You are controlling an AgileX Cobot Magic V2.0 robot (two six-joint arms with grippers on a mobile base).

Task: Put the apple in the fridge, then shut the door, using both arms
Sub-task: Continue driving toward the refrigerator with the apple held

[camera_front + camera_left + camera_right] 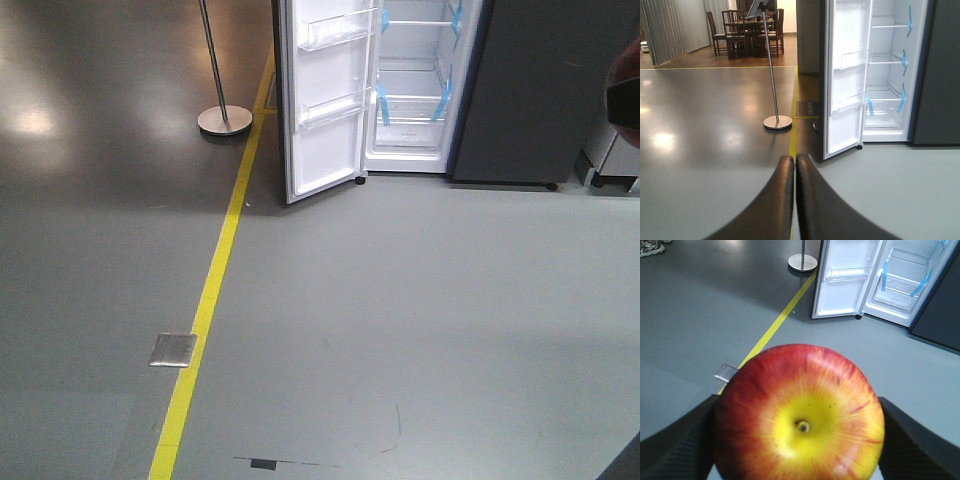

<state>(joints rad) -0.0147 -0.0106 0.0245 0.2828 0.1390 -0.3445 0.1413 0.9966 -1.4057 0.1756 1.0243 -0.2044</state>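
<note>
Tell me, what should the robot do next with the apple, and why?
Probably roll forward toward the fridge. The right fingers already grip the apple, the door stands open, and a wide stretch of floor lies in between, likely too far to reach.

- The left gripper (794,158) is showing two smooth, matte brownish-black fingers (772,202), tapering toward 12 o'clock.
- The right gripper (797,400) is showing matte black, finely ribbed pads (675,450) at 9 and 3 o'clock.
</note>
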